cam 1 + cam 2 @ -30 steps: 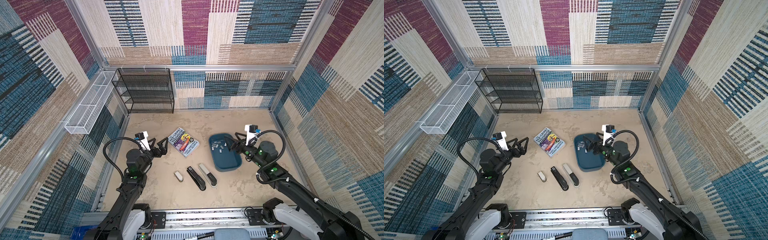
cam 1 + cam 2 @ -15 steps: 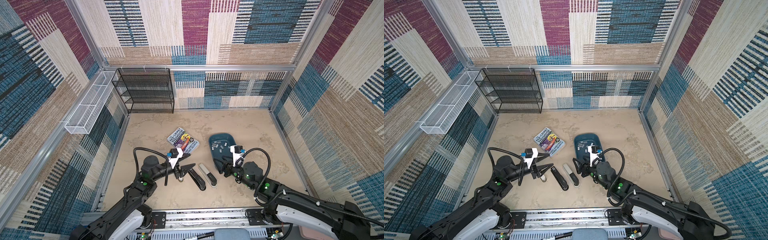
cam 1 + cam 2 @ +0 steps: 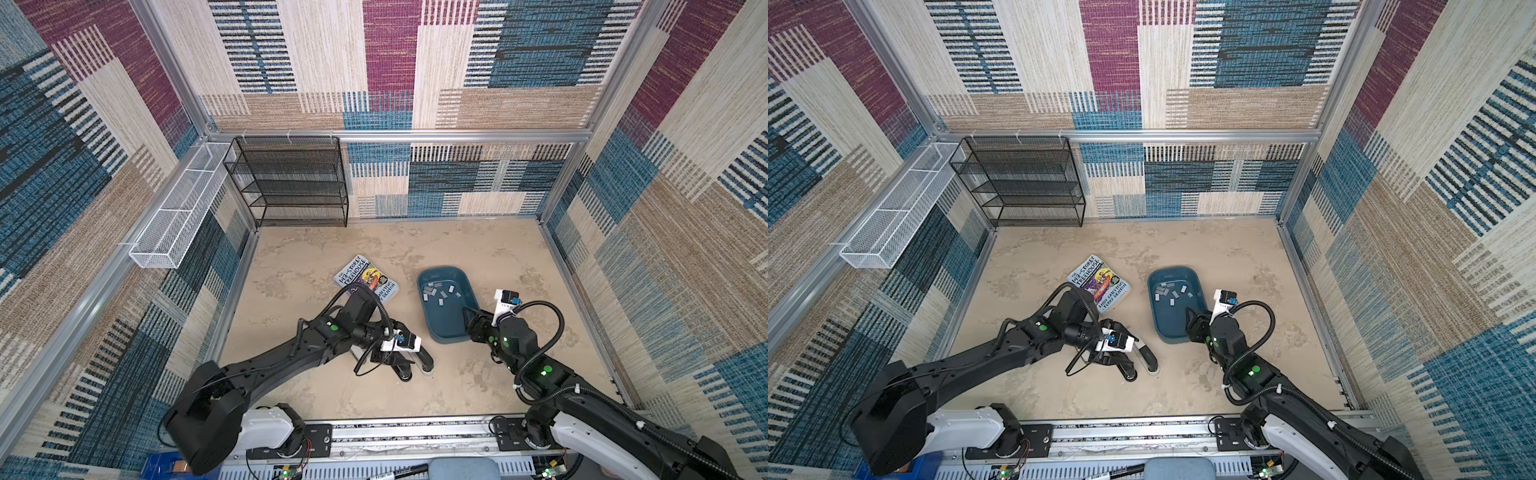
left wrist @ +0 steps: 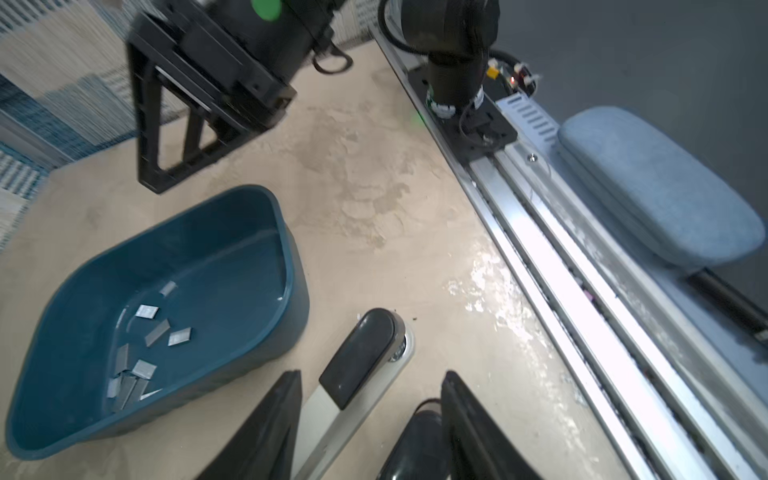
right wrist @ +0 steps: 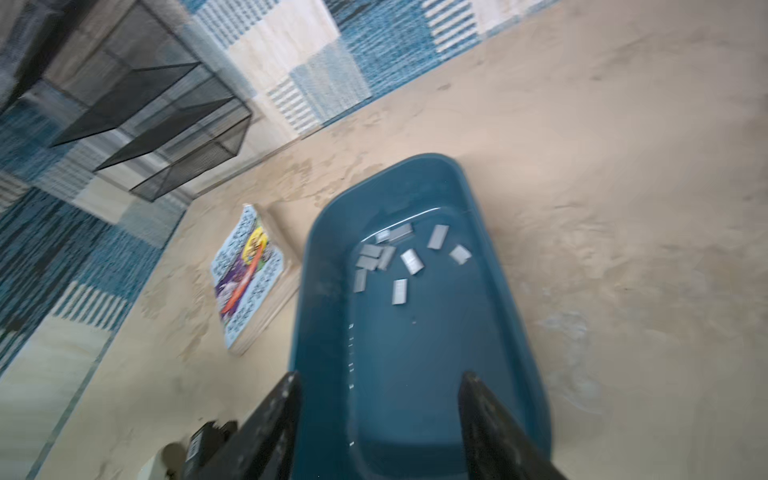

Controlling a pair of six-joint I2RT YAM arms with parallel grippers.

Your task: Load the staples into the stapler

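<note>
The left end effector (image 4: 372, 376) hung low over the counter (image 4: 415, 232), its fingers apart and still above the stapler (image 4: 361, 353), the one with a black top on a pale grey base. A second, all-black stapler (image 4: 415, 444) lay just beside it, and neither sat in the gap. I could see no firm clamp. It looked like a lining-up, presumably to pin the body so the lid could be worked open.

Over on the other side, the right end effector (image 5: 380, 376) hovered above the near end of the blue tray (image 5: 320, 291), fingers spread wide with nothing between them. The staples (image 5: 399, 257) lay loose and flat on the tray floor, scattered at the end farthest from those fingertips, well beyond them. None was in either stapler.

My guess was a split of labour: one arm steadies, the other fetches. Flat little strips on a smooth floor would be awkward to pinch. The book (image 5: 245, 274) lay just beside the tray, out of it all.
</note>
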